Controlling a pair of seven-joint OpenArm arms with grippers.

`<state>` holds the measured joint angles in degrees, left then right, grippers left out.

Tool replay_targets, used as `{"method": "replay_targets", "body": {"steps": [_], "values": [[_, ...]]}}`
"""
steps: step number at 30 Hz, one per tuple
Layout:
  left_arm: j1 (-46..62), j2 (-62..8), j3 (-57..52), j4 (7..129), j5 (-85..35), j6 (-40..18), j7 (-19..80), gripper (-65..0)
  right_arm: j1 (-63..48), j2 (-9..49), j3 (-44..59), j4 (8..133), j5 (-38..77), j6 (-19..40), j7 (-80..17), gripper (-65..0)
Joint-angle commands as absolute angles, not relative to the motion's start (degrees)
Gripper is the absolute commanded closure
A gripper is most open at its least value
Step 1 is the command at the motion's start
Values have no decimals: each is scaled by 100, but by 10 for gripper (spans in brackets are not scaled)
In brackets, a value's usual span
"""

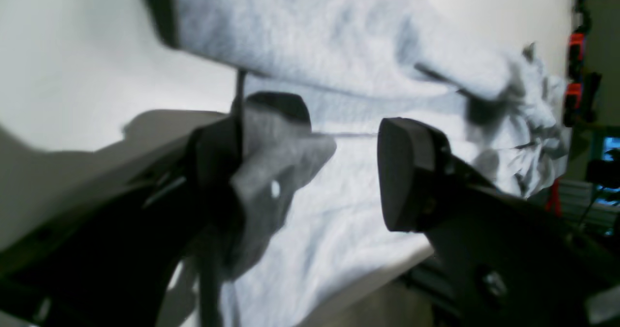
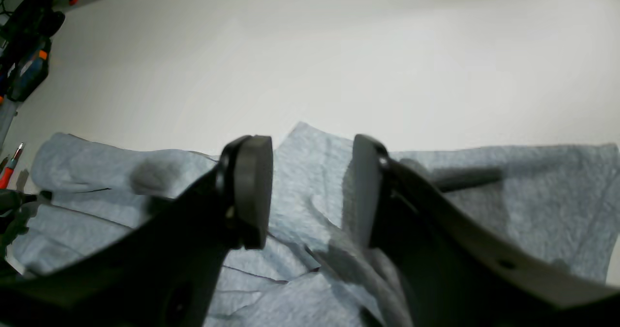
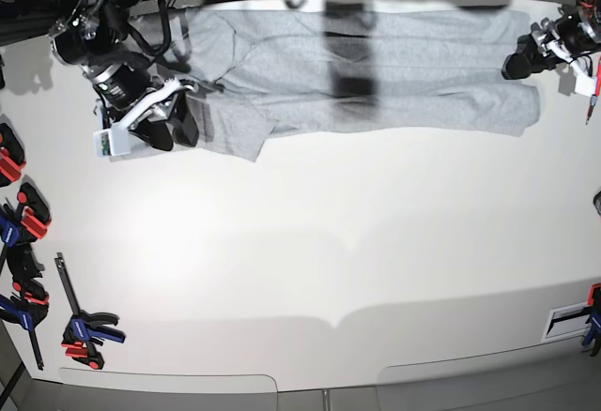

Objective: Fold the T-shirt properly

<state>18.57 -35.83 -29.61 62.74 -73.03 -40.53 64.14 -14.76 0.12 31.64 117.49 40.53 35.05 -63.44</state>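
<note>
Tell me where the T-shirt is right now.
In the base view the T-shirt lies spread along the table's far edge, between the right gripper and the left gripper.

No text, label, brand or number can be read in any view. The T-shirt [image 3: 376,73] shows only plain grey cloth, both between the fingers [image 2: 254,191] in the right wrist view and beyond them in the blurred left wrist view, where small print might go unseen.
</note>
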Motion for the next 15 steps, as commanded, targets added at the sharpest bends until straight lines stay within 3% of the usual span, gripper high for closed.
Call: {"method": "replay_targets", "body": {"steps": [1, 15], "values": [[1870, -3601, -2958, 6316, -7181, -4000, 6445, -410, -1428, 47, 3175, 11861, 4158, 3581, -6187, -256], [1804, -3192, -2958, 6313, -7091, -3743, 6250, -401, -1428, 47, 3175, 11861, 4226, 3583, -6184, -256]]}}
